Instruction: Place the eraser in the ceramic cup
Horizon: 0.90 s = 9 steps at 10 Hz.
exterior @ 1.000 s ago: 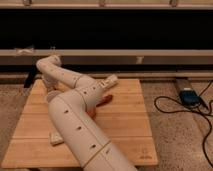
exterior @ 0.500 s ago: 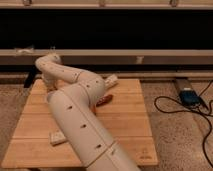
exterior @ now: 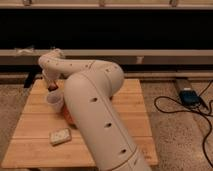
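My gripper [exterior: 52, 86] is at the end of the white arm [exterior: 92, 100], over the left part of the wooden table [exterior: 132, 125]. It hangs just above the whitish ceramic cup [exterior: 55, 103], which stands upright on the table. The small pale yellow eraser does not show; it may be hidden at the gripper, and I cannot tell. The arm covers much of the table's middle.
An orange bowl [exterior: 68, 117] sits right of the cup, mostly hidden behind the arm. A speckled grey-tan block [exterior: 60, 136] lies near the front left of the table. A blue device [exterior: 189, 96] and black cables [exterior: 175, 107] lie on the floor at the right.
The arm has risen. The gripper has moved up from near the table top to just above the cup at the left.
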Tool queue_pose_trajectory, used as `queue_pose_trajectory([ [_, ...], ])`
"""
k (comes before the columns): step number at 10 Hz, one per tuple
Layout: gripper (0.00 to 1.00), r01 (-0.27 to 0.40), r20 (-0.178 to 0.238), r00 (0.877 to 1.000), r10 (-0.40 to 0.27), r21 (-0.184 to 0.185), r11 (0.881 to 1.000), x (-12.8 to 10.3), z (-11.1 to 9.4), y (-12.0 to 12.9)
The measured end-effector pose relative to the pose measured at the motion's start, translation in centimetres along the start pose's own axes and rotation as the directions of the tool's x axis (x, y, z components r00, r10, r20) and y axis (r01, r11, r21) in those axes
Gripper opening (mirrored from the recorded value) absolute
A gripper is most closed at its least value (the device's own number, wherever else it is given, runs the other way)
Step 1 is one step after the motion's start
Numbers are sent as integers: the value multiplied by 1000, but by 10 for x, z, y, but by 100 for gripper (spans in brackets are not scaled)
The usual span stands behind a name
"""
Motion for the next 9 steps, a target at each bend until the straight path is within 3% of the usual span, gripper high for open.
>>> queue_pose_trajectory([
  [4, 3, -26, 133, 991, 24, 11, 1000, -8, -34, 1],
  [9, 3, -30, 216, 976, 30, -7, 1000, -8, -65, 12],
])
